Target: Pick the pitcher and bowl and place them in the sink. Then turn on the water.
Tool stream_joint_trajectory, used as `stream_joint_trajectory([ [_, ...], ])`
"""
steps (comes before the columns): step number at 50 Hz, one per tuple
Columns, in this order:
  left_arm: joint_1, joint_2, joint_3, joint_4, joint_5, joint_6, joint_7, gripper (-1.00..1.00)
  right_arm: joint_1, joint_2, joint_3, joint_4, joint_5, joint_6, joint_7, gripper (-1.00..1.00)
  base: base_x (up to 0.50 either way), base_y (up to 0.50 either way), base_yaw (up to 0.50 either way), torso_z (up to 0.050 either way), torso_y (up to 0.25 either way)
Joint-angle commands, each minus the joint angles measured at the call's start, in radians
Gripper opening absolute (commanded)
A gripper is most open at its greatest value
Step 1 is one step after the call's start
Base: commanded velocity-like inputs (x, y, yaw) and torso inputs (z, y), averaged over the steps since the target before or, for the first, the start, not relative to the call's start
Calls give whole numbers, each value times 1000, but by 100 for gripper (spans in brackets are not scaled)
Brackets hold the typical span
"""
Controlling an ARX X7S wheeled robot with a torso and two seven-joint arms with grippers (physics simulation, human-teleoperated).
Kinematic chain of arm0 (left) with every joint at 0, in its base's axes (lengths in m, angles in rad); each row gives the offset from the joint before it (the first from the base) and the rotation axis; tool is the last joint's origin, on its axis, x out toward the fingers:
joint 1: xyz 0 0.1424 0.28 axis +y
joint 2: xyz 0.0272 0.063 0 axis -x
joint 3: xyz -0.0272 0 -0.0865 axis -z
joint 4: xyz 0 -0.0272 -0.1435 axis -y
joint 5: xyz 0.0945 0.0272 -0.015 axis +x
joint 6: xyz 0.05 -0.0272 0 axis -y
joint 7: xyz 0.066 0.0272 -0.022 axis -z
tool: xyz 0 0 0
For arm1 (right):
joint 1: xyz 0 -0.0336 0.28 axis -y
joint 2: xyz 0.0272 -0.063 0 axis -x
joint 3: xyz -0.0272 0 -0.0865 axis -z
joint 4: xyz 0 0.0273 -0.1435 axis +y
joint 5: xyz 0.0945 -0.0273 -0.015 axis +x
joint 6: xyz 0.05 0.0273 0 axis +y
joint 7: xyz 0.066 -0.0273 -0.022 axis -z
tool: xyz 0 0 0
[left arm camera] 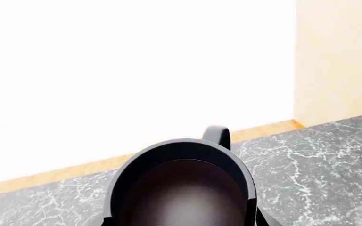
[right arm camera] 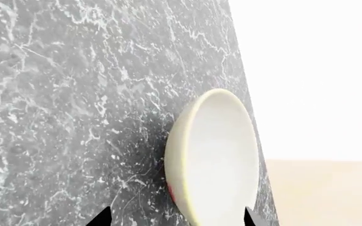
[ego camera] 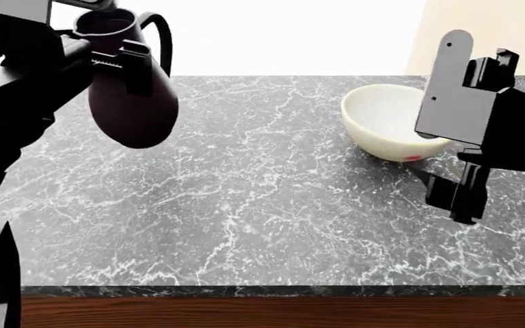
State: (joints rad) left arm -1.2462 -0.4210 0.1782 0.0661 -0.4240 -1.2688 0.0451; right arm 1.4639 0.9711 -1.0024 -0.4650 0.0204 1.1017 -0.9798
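At the bottom of the left wrist view, the pitcher's [left arm camera: 184, 188] open mouth sits right under the camera, countertop [left arm camera: 319, 160] below it. From the head view, the left gripper [ego camera: 121, 58] clamps the pitcher's neck and holds it lifted clear of the counter, likely for carrying to the sink, which no view shows. Right wrist view: the bowl [right arm camera: 216, 157] rests on the counter between 2 spread fingertips [right arm camera: 100, 217], ready for a rim grasp.

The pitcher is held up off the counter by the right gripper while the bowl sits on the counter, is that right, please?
Not quite: the head view shows the left gripper holding the pitcher up off the counter. The bowl does sit on the counter.
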Motion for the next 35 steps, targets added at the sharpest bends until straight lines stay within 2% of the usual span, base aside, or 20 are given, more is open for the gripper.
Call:
stream_joint_trajectory([
  [1, -7, -8, -32, 42, 2, -17, -27, -100, 72, -54, -157, 121, -91, -49, -63, 100, 0, 0, 0, 0, 0],
  [16, 4, 2, -20, 28, -5, -4, -22, -100, 14, -192, -226, 390, -158, -197, 63, 100, 0, 0, 0, 0, 2],
  [35, -1, 4, -26, 51, -15, -28, -38, -100, -15, -352, -200, 665, -159, -256, 184, 100, 0, 0, 0, 1, 2],
])
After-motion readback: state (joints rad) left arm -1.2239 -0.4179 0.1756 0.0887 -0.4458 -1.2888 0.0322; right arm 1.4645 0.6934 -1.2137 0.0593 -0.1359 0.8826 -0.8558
